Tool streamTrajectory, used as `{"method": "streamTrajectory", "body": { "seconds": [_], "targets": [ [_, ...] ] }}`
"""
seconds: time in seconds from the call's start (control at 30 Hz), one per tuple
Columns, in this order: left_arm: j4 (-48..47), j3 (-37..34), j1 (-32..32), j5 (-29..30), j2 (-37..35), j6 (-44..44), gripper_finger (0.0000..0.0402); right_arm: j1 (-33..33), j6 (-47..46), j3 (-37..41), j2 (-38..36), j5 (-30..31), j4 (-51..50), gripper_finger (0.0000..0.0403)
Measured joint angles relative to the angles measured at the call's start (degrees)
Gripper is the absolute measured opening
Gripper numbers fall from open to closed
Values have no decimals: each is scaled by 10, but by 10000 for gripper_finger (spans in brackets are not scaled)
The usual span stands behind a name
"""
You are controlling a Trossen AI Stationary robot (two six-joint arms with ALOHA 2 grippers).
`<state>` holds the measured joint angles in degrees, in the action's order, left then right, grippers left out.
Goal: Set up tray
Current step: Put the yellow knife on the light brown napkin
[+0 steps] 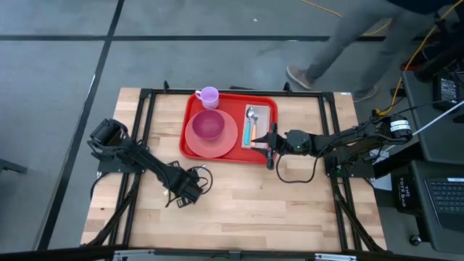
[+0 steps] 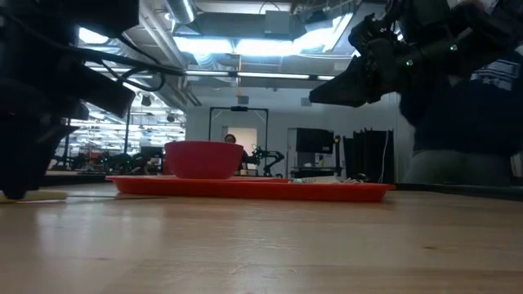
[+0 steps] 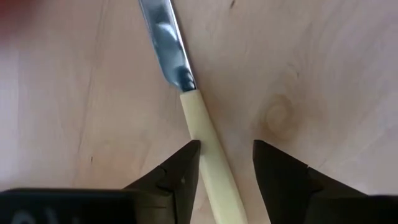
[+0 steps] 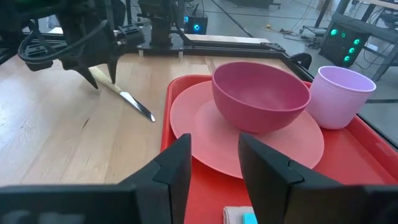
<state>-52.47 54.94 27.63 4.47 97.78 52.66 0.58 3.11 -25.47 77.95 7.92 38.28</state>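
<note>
On the left of the tabletop, the left end effector sits low over the wood; from above we can't make out what's under it, the arm hides it. The left wrist view shows it: a knife with cream handle and steel blade lying flat, the handle running between the two fingers, which straddle it slightly apart; we see no firm clamp, handle touches one finger at most. The right wrist view also catches that knife on bare wood, its tip close to the tray.

Centre: the tray lies flat at the far middle, carrying a pink plate with a magenta bowl on it, a lilac cup in the far left corner, and a spoon on a napkin at right; other cutlery there is hard to tell. The low view shows tray edge and bowl; cup hidden.

Right: the right end effector hovers over the tray's near right edge, fingers partly apart, empty. A person's legs pass beyond the tabletop, cut off.
</note>
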Motion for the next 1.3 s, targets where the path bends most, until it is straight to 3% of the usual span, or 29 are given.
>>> {"method": "streamTrajectory", "body": {
  "seconds": [0.57, 0.87, 1.3],
  "targets": [
    [2, 2, -19, -1, -7, -9, 136, 0, 0, 0, 0, 0, 0, 138],
    [-7, 2, -18, 34, -23, -9, 138, 0, 1, 0, 0, 0, 0, 138],
    [101, -61, -34, -12, -28, -8, 134, 0, 1, 0, 0, 0, -2, 138]
  ]
}}
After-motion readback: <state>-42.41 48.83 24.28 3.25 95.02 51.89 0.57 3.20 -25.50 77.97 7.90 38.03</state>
